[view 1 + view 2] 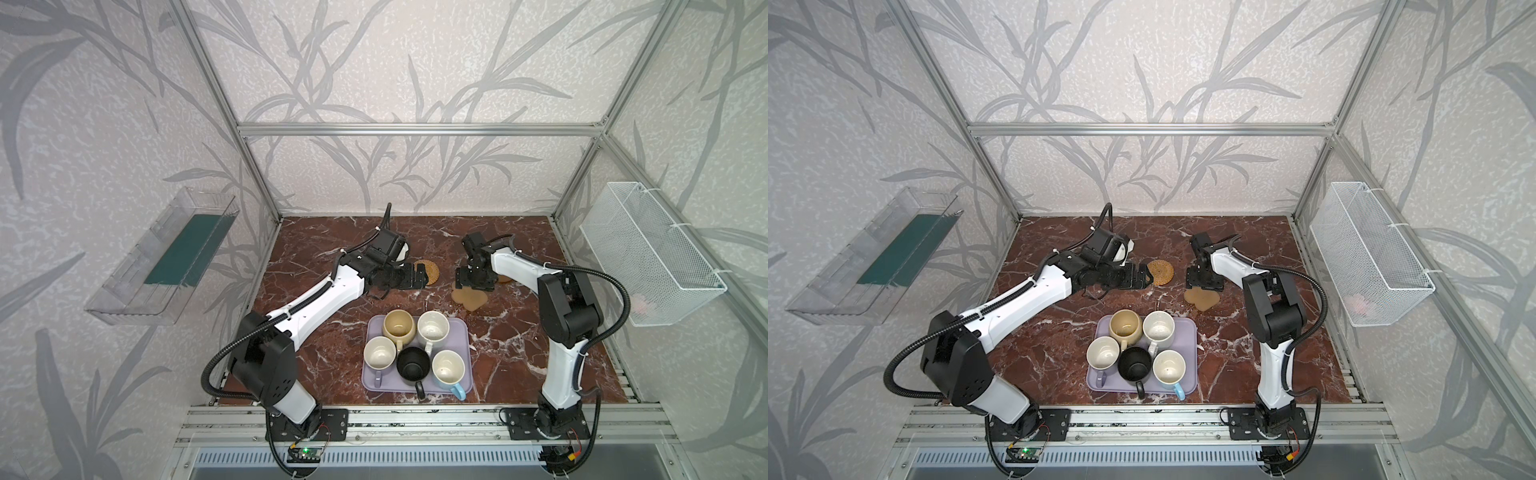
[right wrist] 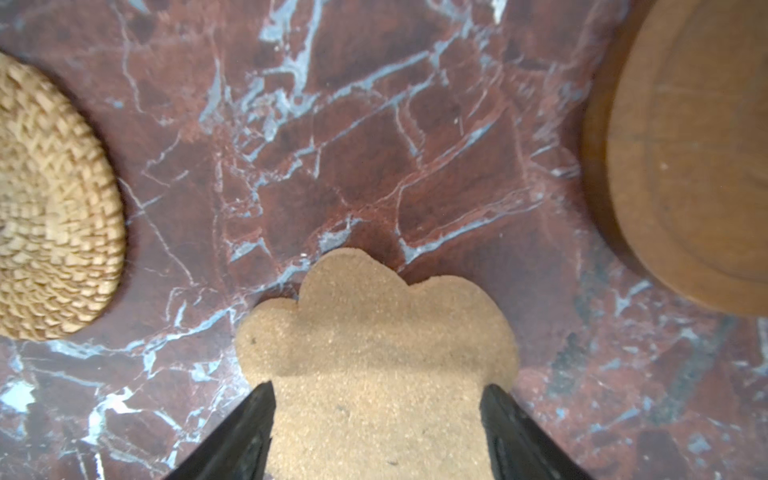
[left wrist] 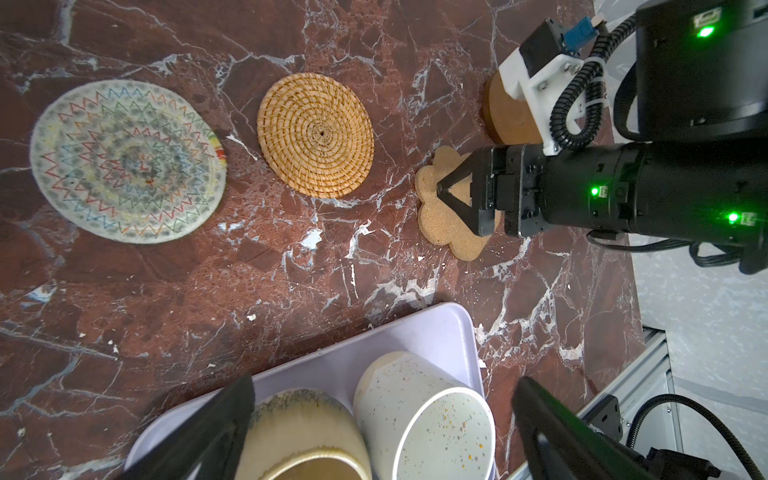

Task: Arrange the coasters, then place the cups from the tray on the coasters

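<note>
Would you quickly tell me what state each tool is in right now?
Left tool: open, empty.
Right tool: open, straddling the paw-shaped coaster.

The tray (image 1: 460, 347), five cups (image 1: 412, 362) in it, lies near me; beyond, the paw coaster (image 1: 471, 300) under my right gripper (image 2: 378, 397), rattan coaster (image 1: 431, 272) left, wooden coaster (image 2: 685, 145) right.
</note>
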Controlling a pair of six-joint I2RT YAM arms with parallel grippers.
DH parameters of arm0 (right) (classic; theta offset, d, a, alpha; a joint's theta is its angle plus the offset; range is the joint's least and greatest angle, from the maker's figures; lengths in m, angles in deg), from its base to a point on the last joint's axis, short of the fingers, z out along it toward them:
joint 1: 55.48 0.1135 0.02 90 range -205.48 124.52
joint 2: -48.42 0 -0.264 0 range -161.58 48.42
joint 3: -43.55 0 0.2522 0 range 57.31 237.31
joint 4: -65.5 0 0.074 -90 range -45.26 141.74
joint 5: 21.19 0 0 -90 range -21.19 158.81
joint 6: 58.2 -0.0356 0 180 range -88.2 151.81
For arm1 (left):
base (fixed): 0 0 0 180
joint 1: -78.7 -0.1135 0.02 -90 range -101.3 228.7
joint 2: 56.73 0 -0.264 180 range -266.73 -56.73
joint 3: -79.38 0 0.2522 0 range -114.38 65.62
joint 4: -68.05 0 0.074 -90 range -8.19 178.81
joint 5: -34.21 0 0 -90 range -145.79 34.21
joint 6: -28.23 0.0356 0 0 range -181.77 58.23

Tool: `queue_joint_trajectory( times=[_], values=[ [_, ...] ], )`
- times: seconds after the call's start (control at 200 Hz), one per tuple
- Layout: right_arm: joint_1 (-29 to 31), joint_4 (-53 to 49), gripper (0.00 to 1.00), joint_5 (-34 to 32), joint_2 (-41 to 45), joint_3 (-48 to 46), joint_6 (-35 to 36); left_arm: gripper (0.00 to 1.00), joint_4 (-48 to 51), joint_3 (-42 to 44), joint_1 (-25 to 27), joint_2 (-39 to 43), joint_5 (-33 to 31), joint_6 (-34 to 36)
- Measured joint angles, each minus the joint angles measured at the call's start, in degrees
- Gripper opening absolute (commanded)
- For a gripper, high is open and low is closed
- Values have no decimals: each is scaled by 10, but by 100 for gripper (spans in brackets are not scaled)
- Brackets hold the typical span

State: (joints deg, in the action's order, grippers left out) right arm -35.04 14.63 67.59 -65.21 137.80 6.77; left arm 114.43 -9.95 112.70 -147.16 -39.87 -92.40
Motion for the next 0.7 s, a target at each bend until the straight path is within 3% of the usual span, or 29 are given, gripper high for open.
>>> queue_joint_trajectory(
  times=[0.415,0.7],
  values=[
    [-3,9,85,26,129,-134,107,99,-12,7,0,35,2,-11],
    [27,8,81,1,130,-146,149,99,-15,18,0,35,1,-24]
  ],
)
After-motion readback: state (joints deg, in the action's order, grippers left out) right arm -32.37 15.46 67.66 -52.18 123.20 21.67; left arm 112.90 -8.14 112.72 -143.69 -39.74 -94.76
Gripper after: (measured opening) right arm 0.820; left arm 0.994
